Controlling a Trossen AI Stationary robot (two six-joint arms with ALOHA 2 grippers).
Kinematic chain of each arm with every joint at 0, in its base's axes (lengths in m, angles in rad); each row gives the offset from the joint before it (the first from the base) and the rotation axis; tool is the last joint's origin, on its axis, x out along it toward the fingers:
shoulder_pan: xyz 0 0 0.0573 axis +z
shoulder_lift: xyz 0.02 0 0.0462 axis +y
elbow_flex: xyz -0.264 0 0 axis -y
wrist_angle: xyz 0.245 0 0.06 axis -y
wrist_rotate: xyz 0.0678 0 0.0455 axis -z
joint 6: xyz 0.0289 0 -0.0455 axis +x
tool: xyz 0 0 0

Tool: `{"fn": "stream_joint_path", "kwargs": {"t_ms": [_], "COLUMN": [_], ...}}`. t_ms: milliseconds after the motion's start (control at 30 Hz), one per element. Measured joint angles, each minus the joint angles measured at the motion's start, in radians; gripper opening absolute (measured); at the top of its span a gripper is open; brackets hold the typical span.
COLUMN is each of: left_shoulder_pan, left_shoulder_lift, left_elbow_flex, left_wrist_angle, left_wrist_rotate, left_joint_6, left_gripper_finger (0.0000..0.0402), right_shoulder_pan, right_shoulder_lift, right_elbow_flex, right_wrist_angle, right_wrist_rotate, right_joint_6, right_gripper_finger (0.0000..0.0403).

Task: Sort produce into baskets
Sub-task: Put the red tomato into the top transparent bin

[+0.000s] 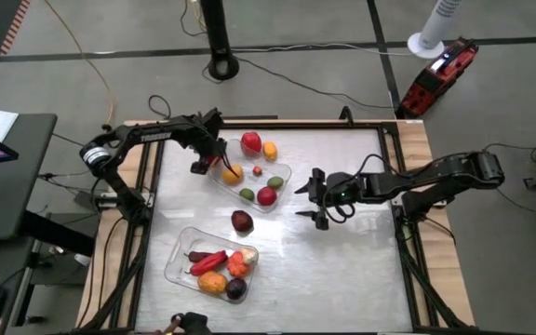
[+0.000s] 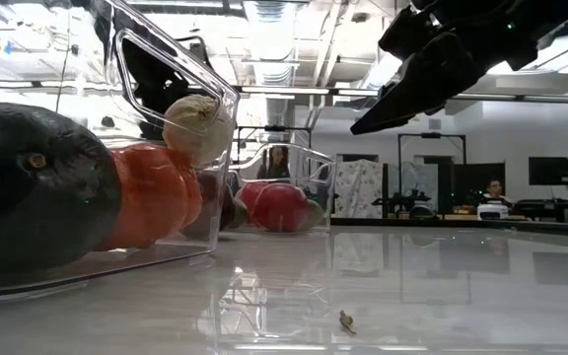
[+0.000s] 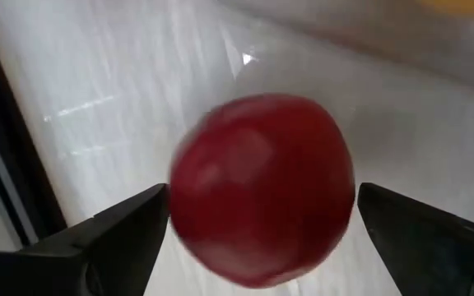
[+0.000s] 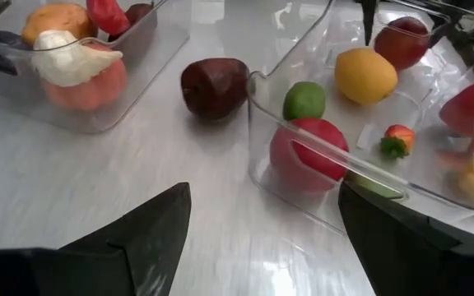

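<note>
Two clear baskets lie on the table. The far basket (image 1: 287,170) holds several fruits, among them a lemon (image 1: 234,172) and a green piece (image 4: 304,99). The near basket (image 1: 177,256) holds a red pepper, orange pieces, a whitish garlic piece (image 4: 66,57) and dark pieces. A dark maroon piece (image 1: 241,221) rests on the bare table between them. My left gripper (image 1: 214,166) is open over the far basket's left end. A blurred red round fruit (image 3: 262,189) sits between its fingers, which stand on either side of it. My right gripper (image 1: 310,197) is open and empty, above the table right of the far basket.
The table has a raised dark frame (image 1: 394,186) along its edges. Bare tabletop lies to the right and near right of the baskets (image 1: 342,270). A small scrap (image 2: 346,319) lies on the table near the front. People sit in the room beyond the table.
</note>
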Motion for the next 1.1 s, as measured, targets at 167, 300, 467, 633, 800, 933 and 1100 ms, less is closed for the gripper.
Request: {"fn": "stream_joint_path", "kwargs": {"t_ms": [167,300,467,633,800,933,1100], "left_shoulder_pan": [-0.015,-0.028,-0.039,-0.048,-0.065,-0.076,-0.111], "left_shoulder_lift": [-0.002,-0.002,-0.002,-0.002,-0.017,-0.047,-0.102], "left_elbow_flex": [0.001,0.001,0.001,0.001,0.039,0.115,0.216], "left_wrist_angle": [0.016,0.017,0.02,0.011,-0.108,-0.235,-0.338], "left_wrist_rotate": [0.007,0.013,-0.007,-0.099,-0.297,-0.322,-0.279], "left_joint_6": [-0.019,-0.071,-0.105,-0.125,-0.133,-0.214,-0.313], "left_gripper_finger": [0.0349,0.0308,0.0265,0.0263,0.0269,0.0267,0.0269], "right_shoulder_pan": [-0.016,-0.02,-0.02,-0.02,-0.02,-0.02,-0.02], "right_shoulder_lift": [0.0,0.0,0.0,0.0,-0.031,-0.075,-0.099], "right_elbow_flex": [0.0,0.0,0.0,0.0,0.0,0.0,-0.011], "right_wrist_angle": [-0.002,-0.01,-0.01,-0.01,-0.034,-0.053,-0.084], "right_wrist_rotate": [0.0,0.0,0.0,0.0,0.002,0.014,0.056], "right_joint_6": [0.0,0.0,0.005,0.008,0.009,0.03,0.049], "right_gripper_finger": [0.0335,0.0335,0.0335,0.0335,0.0335,0.0335,0.0335]}}
